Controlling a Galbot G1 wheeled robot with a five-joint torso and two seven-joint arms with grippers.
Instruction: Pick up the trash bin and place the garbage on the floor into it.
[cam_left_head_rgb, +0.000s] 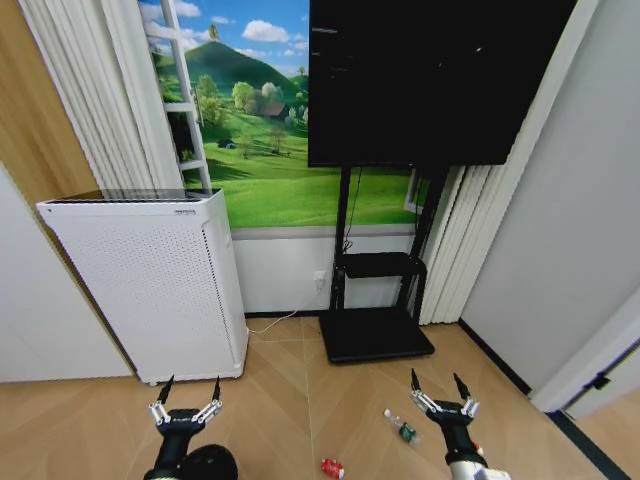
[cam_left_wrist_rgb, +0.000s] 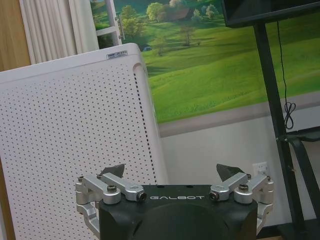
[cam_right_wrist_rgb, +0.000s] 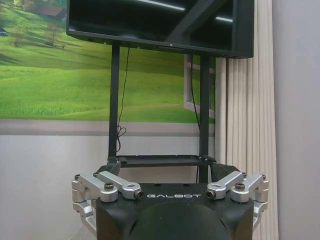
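Note:
A small clear bottle with a green label (cam_left_head_rgb: 402, 427) lies on the wooden floor just left of my right gripper (cam_left_head_rgb: 436, 378). A crumpled red-and-white can (cam_left_head_rgb: 332, 467) lies nearer me, between the two arms. A round black shape, the trash bin (cam_left_head_rgb: 212, 463), sits at the bottom edge, partly cut off, right below my left gripper (cam_left_head_rgb: 191, 393). Both grippers hang above the floor, open and holding nothing. The left gripper (cam_left_wrist_rgb: 172, 172) faces the white appliance. The right gripper (cam_right_wrist_rgb: 164, 170) faces the TV stand.
A tall white perforated appliance (cam_left_head_rgb: 150, 280) stands at the left against the wall. A black TV (cam_left_head_rgb: 430, 80) rests on a stand with a flat black base (cam_left_head_rgb: 375, 335) straight ahead. A white cable (cam_left_head_rgb: 275, 320) runs along the floor between them. Curtains and a grey wall (cam_left_head_rgb: 560, 250) close the right side.

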